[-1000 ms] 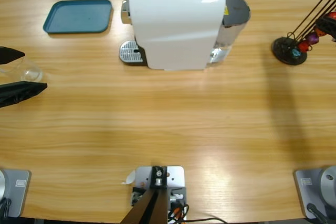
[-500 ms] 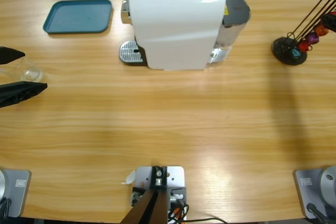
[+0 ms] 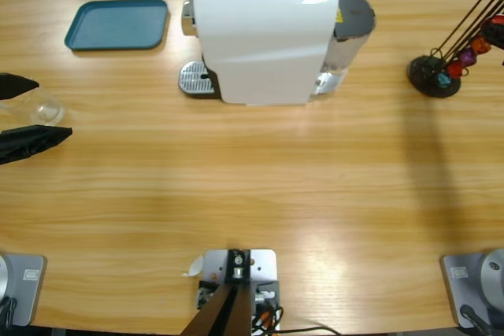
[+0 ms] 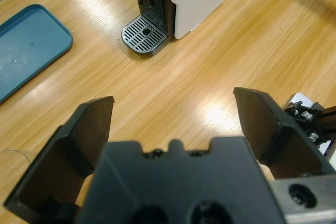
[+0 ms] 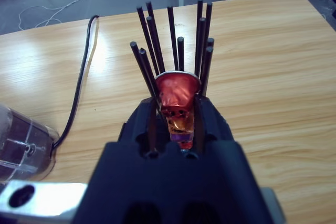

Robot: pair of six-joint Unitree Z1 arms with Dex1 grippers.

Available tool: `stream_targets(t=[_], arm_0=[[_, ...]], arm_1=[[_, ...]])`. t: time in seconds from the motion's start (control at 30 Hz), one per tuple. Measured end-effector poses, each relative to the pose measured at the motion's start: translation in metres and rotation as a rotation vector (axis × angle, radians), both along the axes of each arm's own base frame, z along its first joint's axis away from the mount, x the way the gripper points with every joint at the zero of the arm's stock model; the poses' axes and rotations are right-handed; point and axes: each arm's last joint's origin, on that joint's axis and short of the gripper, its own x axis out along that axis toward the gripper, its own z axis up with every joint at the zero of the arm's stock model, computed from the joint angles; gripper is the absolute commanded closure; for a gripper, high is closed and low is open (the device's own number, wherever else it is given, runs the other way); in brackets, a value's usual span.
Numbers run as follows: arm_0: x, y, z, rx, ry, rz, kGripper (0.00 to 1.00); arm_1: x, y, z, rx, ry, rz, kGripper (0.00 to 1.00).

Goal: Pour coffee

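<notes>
Moved: almost nothing since 1.0 s ago; left gripper jaws shifted slightly at left edge of high view, red thing at right edge near rack still in view.
Left gripper point(image 3: 22, 109): jaws spread wide, gripping nothing; enters from left edge in high view, one jaw either side of glass.
Glass point(image 3: 35, 105): clear tumbler between the left jaws, on table near left edge; whether jaws touch it not clear. Only a sliver of rim at bottom left in left wrist view.
Coffee: can't make out any liquid in glass from high view; no level readable.
Right gripper point(image 5: 180, 113): jaws narrow, closed on red capsule point(image 5: 178, 92); orange capsule just below red one, between jaws. Partly seen in high view.
Rack point(image 3: 441, 68): black rod stand with round base, far right of table, coloured capsules on it; in right wrist view rods rise right behind red capsule.
Machine point(image 3: 264, 33): white coffee maker, top middle of table, grey water tank on its right side.
Drip grille point(image 4: 145, 34): round metal grate at machine's left foot, bare; straight ahead of left gripper, well apart.
Tray point(image 3: 118, 24): teal, shallow, upper left of table, left of machine, well apart from glass.
Cable point(image 5: 79, 85): black, runs across table in right wrist view, left of rack.
Table point(image 3: 260, 186): light wood.
</notes>
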Motion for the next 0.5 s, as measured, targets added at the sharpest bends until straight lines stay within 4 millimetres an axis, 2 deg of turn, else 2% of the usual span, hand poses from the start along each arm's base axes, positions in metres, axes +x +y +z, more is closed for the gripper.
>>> stream_targets(t=[0.07,0.13,0.5], arm_0=[[-0.0004,0.0003,-0.0008,0.001,0.002,0.000,0.009],[-0.0007,0.0007,-0.0015,0.002,0.003,0.001,0.009],[-0.0023,0.0021,-0.0025,0.000,0.002,0.001,0.013]], arm_1=[[0.0000,0.0000,-0.0005,0.000,0.002,0.000,0.867],[-0.0002,-0.0002,-0.0009,-0.003,0.004,0.000,1.000],[-0.0010,-0.0022,-0.0012,-0.002,-0.014,-0.011,1.000]])
